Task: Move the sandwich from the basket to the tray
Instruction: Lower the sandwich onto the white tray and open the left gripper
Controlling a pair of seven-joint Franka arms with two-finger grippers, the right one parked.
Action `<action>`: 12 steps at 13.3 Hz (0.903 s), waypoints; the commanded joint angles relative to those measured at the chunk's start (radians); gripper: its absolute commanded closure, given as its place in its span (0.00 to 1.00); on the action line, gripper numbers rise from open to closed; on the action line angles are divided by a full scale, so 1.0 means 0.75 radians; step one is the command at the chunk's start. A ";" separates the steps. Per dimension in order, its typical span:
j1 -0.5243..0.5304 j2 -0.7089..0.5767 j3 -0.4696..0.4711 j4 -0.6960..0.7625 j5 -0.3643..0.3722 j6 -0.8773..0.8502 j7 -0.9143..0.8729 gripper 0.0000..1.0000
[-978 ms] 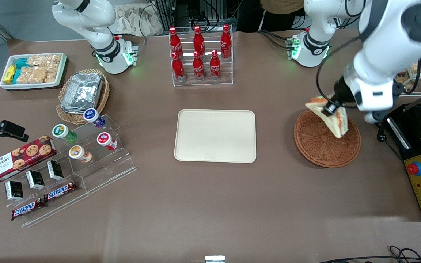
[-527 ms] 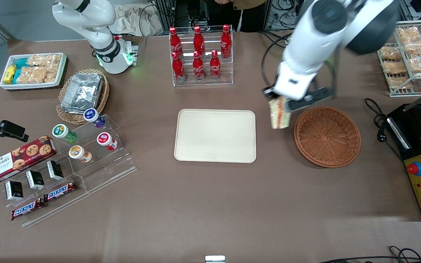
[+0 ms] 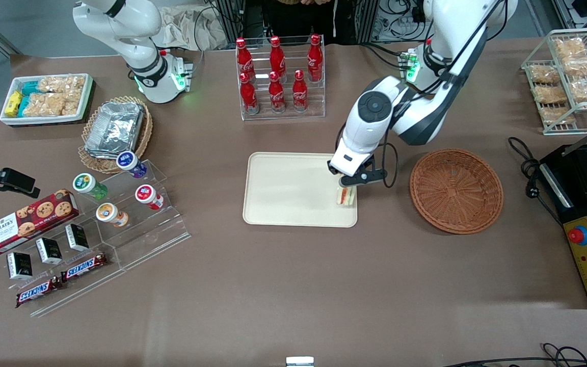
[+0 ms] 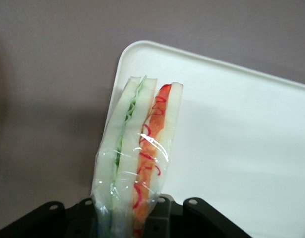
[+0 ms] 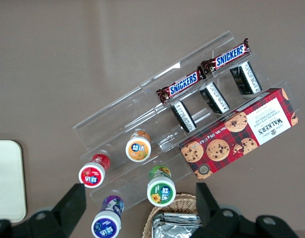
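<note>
The left arm is bent down low over the tray (image 3: 293,188), wrist pointed downward. The gripper (image 3: 347,189) is clamped on the wrapped sandwich (image 3: 345,195), which is held upright at the tray's edge nearest the wicker basket (image 3: 455,191). Whether it's touching the tray can't be told.

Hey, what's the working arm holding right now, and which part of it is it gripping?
The gripper, over the tray, pinches the wrapped sandwich at one end.
</note>
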 commanded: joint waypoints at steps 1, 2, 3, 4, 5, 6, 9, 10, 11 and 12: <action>-0.038 0.160 -0.001 0.025 0.330 0.093 -0.306 1.00; -0.040 0.209 -0.001 0.025 0.467 0.107 -0.419 1.00; -0.038 0.248 -0.003 0.033 0.569 0.109 -0.505 1.00; -0.040 0.269 -0.003 0.051 0.617 0.109 -0.555 1.00; -0.044 0.273 -0.005 0.066 0.619 0.109 -0.557 1.00; -0.060 0.275 -0.005 0.074 0.617 0.109 -0.553 1.00; -0.065 0.288 -0.005 0.119 0.613 0.103 -0.543 0.00; -0.065 0.282 -0.005 0.123 0.605 0.097 -0.545 0.00; -0.063 0.271 -0.005 0.125 0.599 0.091 -0.541 0.00; -0.059 0.263 -0.007 0.135 0.599 0.073 -0.541 0.00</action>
